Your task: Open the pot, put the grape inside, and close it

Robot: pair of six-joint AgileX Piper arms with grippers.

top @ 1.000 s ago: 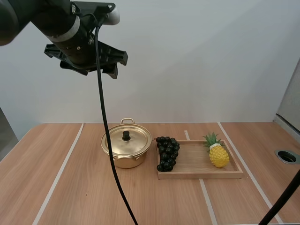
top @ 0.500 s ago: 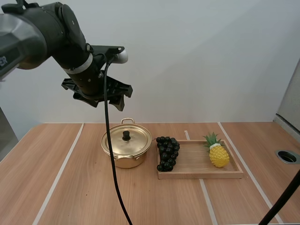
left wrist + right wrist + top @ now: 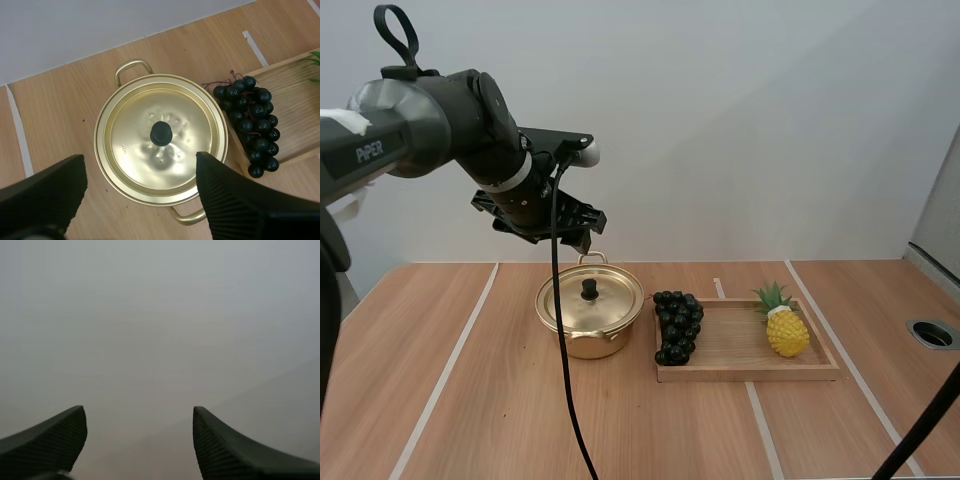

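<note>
- You had one readable word in the high view: "PiPER" [image 3: 370, 152], printed in white letters.
- It stood on the grey outer link of the left arm [image 3: 440, 115], well above the pot [image 3: 590, 310] and off to its left.
- The letters ran along that link and slanted upward, with the last letter the one nearest the pot.
- In the left wrist view, the pot's lid [image 3: 135, 130] carried a small mark near its rim, too small for you to read.
</note>
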